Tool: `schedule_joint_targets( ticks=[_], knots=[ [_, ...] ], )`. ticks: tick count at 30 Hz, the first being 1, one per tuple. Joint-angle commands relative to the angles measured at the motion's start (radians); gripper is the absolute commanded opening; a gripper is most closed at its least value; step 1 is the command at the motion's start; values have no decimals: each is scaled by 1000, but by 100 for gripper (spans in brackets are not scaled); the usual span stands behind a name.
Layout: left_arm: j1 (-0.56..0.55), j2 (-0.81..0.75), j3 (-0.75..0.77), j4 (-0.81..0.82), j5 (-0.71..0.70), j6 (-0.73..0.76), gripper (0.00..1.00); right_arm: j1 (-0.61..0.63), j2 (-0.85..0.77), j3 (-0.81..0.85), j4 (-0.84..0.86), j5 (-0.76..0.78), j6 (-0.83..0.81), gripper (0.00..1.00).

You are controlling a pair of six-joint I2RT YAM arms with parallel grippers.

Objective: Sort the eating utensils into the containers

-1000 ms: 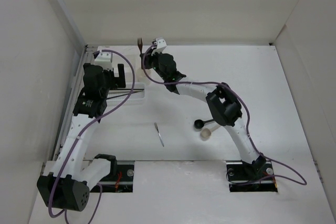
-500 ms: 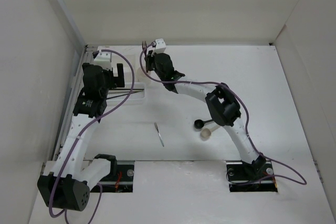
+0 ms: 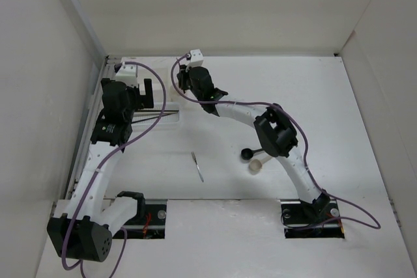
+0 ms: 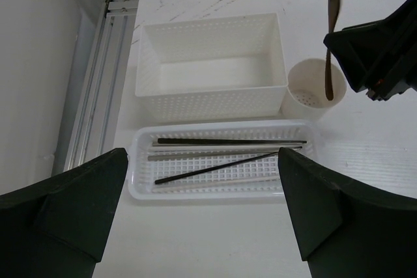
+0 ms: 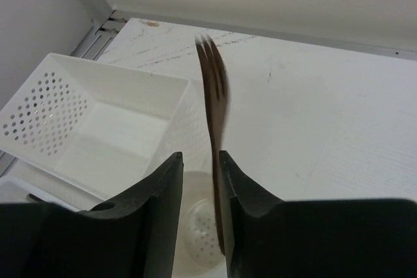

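Note:
The brown fork (image 5: 214,89) stands tines up, its lower end inside the short round cup (image 5: 202,232). My right gripper (image 5: 199,155) is over the cup with its jaws slightly apart. The fork leans on the right finger, with a gap to the left one. The left wrist view shows the same fork (image 4: 331,24) and cup (image 4: 306,89). My left gripper (image 4: 202,154) is wide open and empty above the slotted tray (image 4: 140,180), which holds several chopsticks (image 4: 228,141). The rectangular box (image 4: 208,99) is empty.
A small grey fork (image 3: 197,166) lies on the table in front. A black spoon (image 3: 248,154) and a beige spoon (image 3: 255,166) lie beside the right arm's elbow. Walls stand close at the left and the back.
The brown fork, raised behind the right gripper a second ago, has sunk and its tines no longer show in the top view. The right gripper shifted slightly. The left arm has not moved.

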Motion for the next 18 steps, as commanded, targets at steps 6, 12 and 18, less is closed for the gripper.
schedule_joint_targets(
  ticks=[6,12,18],
  knots=[
    [3,-18,-17,47,-12,23,100,6,-15,5,13,-2,-10,38],
    [3,-28,-17,47,7,23,100,26,-47,-26,13,7,-42,35],
    [3,-38,-17,47,7,23,100,54,-233,-138,101,-66,-242,52]
  ],
)
